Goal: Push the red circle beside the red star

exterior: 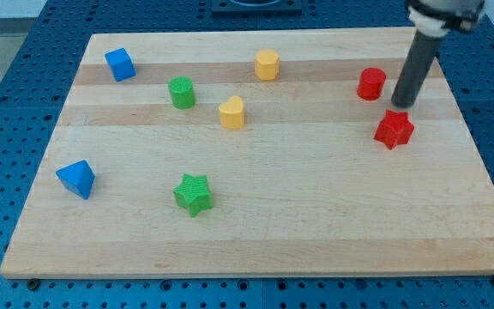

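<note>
Between red circle [370,84] and red star [394,129], my tip [400,105].

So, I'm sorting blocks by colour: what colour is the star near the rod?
Red, clear in the camera view, just below my tip.

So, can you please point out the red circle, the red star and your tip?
red circle [370,83], camera view, on its top face.
red star [394,128], camera view, on its top middle.
my tip [400,104], camera view, rod's very lower end, between both red blocks.
</note>
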